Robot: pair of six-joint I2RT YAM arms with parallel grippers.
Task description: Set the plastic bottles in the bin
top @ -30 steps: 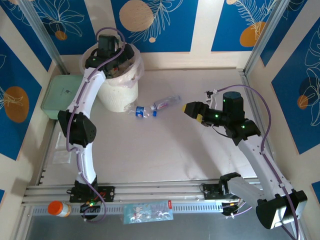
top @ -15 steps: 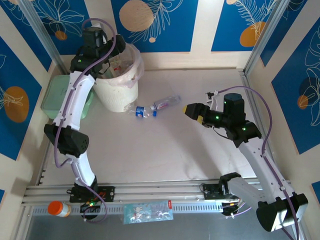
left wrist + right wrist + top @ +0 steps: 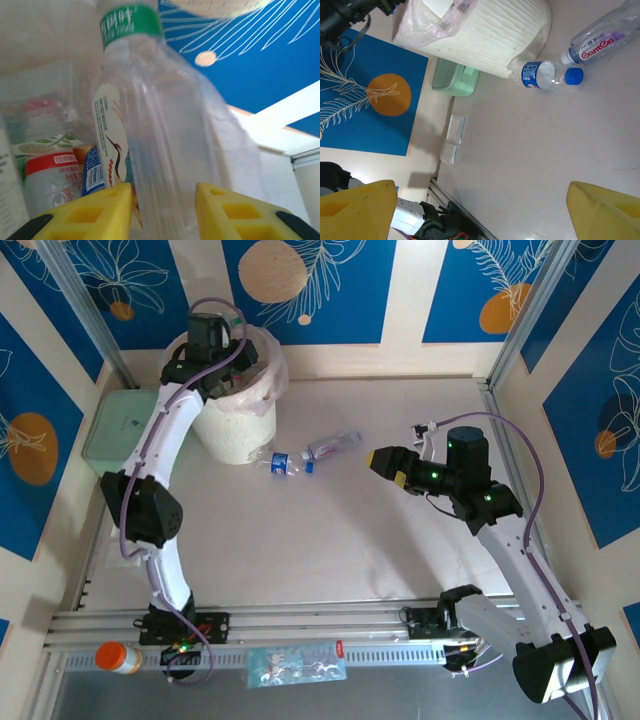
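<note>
Left gripper (image 3: pixel 162 210) over bin (image 3: pixel 235 435); green-label bottle (image 3: pixel 160 125) shows between its narrowed fingers, grip unclear. Right gripper (image 3: pixel 480 212) wide open, empty. Blue-capped bottle (image 3: pixel 542 75) and Ganten bottle (image 3: pixel 605 37) lie just beside bin. Best: pinch one across mid-body.

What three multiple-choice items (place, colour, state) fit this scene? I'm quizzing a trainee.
1. The Ganten bottle lies: A) on the table beside the bin; B) inside the bin; C) on the floor.
2. The cap of the bottle nearest the bin is: A) yellow; B) blue; C) red.
3. The right tool is: A) shut on a bottle; B) shut, empty; C) open, empty.
Key: 1A, it rests on the tabletop by the bin's base; 2B, the cap shows blue; 3C, its fingers stand wide apart with nothing between.
</note>
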